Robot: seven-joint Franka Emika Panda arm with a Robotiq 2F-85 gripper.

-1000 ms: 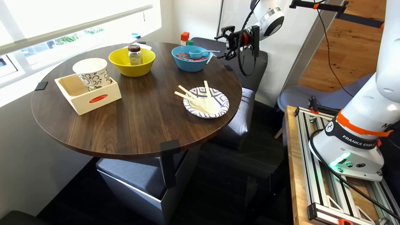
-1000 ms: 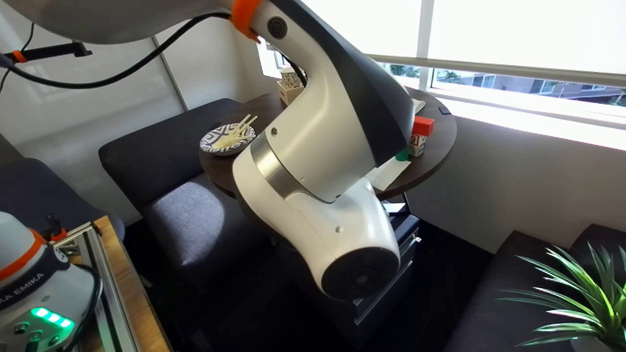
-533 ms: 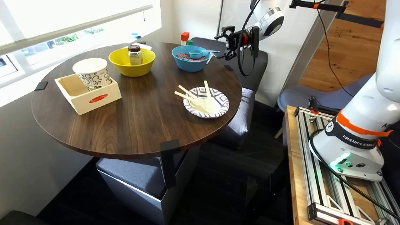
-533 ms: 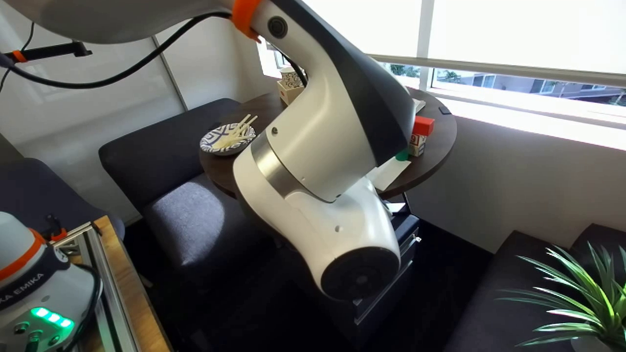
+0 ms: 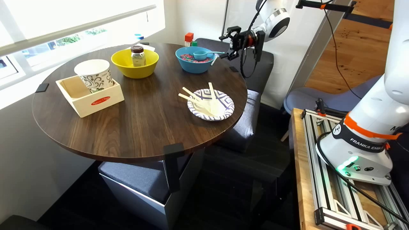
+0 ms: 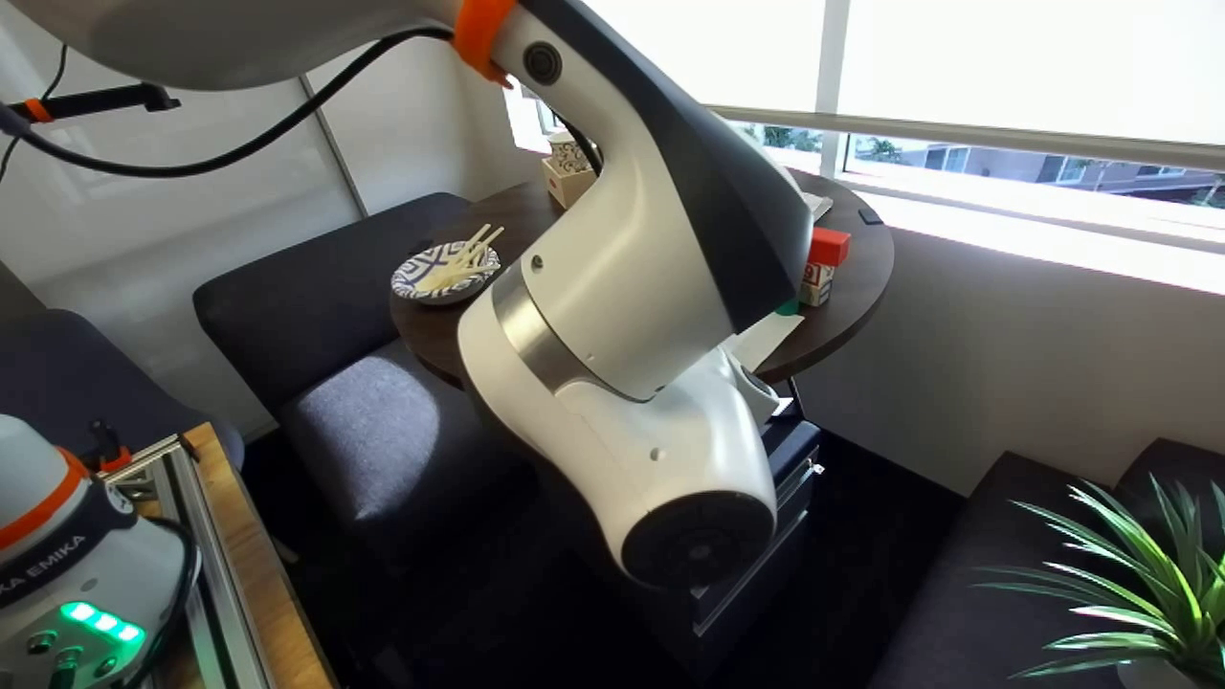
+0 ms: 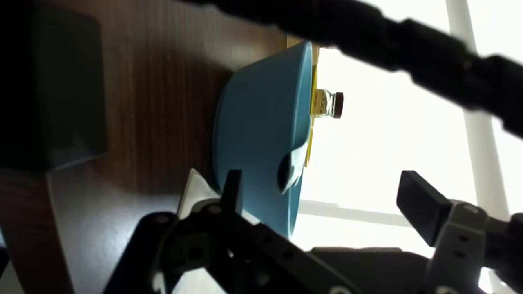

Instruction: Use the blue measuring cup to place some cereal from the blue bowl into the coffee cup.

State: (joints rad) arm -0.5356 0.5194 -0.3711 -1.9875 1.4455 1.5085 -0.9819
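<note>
The light-blue measuring cup [image 5: 200, 56] rests in the blue bowl [image 5: 195, 67], its handle sticking out over the rim toward my gripper. Reddish cereal [image 5: 188, 57] lies around it in the bowl. In the wrist view the bowl [image 7: 257, 110] shows from the side, and the measuring cup's handle [image 7: 297, 163] points toward me. My gripper [image 5: 223, 47] is open and empty, just beyond the handle's end. In the wrist view the handle stands between the open fingers of the gripper [image 7: 320, 188], farther out. The white patterned coffee cup [image 5: 96, 78] stands tilted in a wooden box.
The wooden box [image 5: 96, 107] and a yellow bowl [image 5: 135, 72] with a spice jar [image 5: 138, 57] stand on the round table [image 5: 143, 127]. A patterned plate [image 5: 228, 107] with wooden sticks is nearer. A red-topped box [image 6: 825, 263] stands behind the blue bowl.
My gripper has shifted slightly toward the bowl and turned a little; its hanging cable has swung the same way. The objects on the table have not moved.
</note>
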